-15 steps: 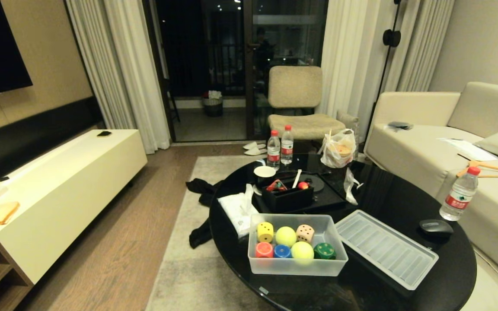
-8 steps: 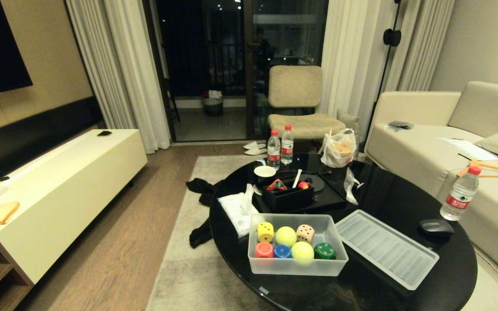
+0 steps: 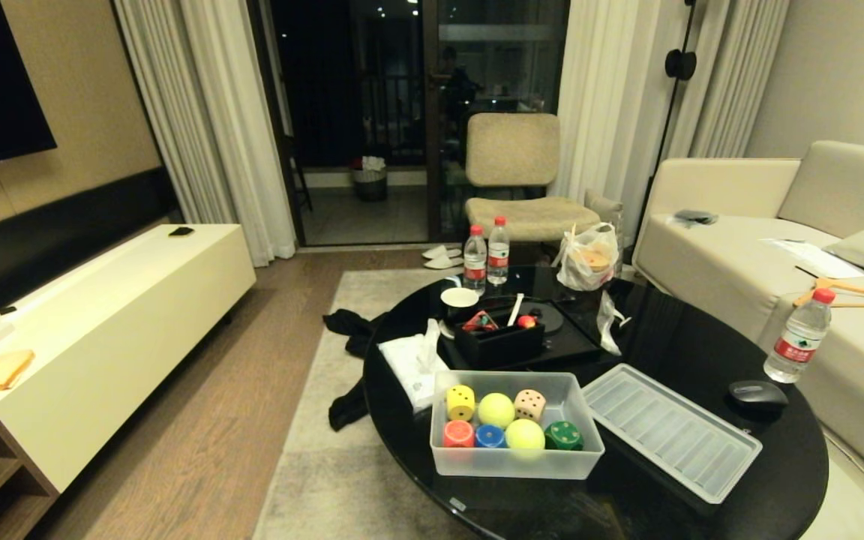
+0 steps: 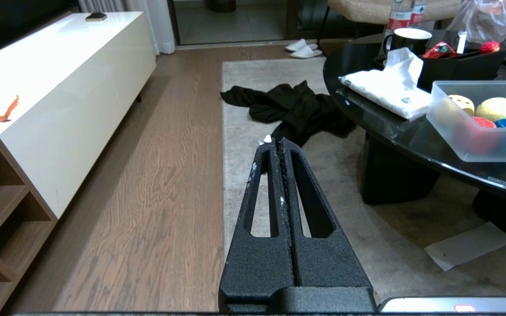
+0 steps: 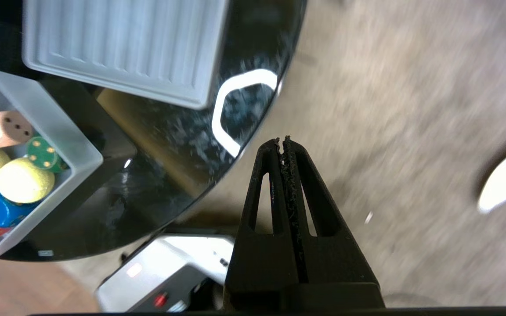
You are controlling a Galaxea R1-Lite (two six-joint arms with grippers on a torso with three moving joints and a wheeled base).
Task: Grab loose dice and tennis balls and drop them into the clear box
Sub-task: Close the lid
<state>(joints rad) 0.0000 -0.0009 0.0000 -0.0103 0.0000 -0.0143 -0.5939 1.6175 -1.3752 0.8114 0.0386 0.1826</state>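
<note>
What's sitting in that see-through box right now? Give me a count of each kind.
Inside the clear box:
Tennis balls: 2, at and
Dice: 5: yellow, cream, red, blue, dark green
Total: 7

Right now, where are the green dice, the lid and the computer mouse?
green dice (image 3: 563,436), head view, its top face.
lid (image 3: 670,430), head view, middle of its ribbed surface.
computer mouse (image 3: 757,392), head view, its rounded back.
</note>
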